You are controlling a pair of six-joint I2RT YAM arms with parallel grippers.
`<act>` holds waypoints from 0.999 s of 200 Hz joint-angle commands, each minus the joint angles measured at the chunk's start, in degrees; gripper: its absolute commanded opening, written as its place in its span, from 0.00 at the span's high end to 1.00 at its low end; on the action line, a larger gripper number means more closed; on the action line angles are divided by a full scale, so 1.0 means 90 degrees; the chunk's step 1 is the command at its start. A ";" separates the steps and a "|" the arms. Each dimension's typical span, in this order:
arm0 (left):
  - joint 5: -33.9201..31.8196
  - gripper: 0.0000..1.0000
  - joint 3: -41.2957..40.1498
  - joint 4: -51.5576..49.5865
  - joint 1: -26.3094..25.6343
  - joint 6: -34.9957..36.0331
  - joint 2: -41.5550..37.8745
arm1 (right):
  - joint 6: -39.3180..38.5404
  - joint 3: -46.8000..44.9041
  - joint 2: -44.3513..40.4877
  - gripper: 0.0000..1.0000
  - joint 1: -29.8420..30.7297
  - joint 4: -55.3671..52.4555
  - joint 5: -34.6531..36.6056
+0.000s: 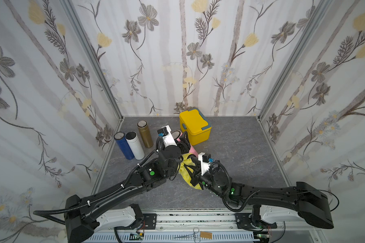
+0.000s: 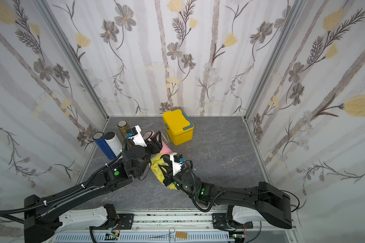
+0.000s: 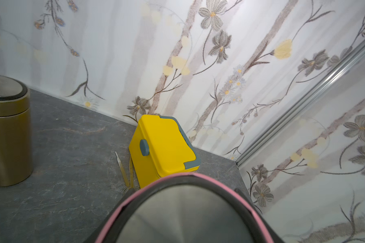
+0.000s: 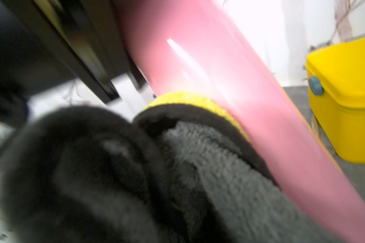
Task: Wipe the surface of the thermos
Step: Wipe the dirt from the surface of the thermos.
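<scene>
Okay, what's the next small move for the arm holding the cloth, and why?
Probably slide the cloth along the pink thermos: the right gripper presses it against the body, which the left gripper holds tilted, with bare pink surface beyond.

The grey marbled tabletop (image 1: pixel 240 151) carries a gold thermos (image 1: pixel 145 134), a white thermos (image 1: pixel 135 146) and a blue thermos (image 1: pixel 123 147), all upright to the left pincer's (image 1: pixel 182 140) left. A yellow lidded box (image 1: pixel 195 128) sits just to its right, with tweezers (image 3: pixel 121 165) alongside.

pink thermos (image 4: pixel 209 63) tilted w/ steel lid, yellow cloth (image 4: pixel 183 97) touching its side

Yellow box (image 1: pixel 195 127), gold flask (image 1: pixel 145 135), tweezers (image 3: pixel 121 166)
</scene>
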 commanded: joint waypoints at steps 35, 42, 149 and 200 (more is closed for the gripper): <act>-0.0911 1.00 0.0231 -0.0863 -0.0040 -0.1723 -0.0149 | -0.0251 0.0235 -0.0173 1.00 0.0127 0.0240 0.0656; -0.0888 1.00 0.0241 -0.0928 -0.0044 -0.1807 -0.0161 | -0.0386 0.0547 -0.0100 1.00 0.0169 0.0167 0.0632; -0.1518 1.00 0.0716 -0.2555 -0.0064 -0.3342 -0.0030 | -0.0289 0.0271 0.0463 1.00 0.0298 0.0487 0.1722; -0.1772 1.00 0.1181 -0.3801 -0.0073 -0.4285 0.0154 | -0.0956 0.2164 0.1577 1.00 0.0764 0.0388 0.2317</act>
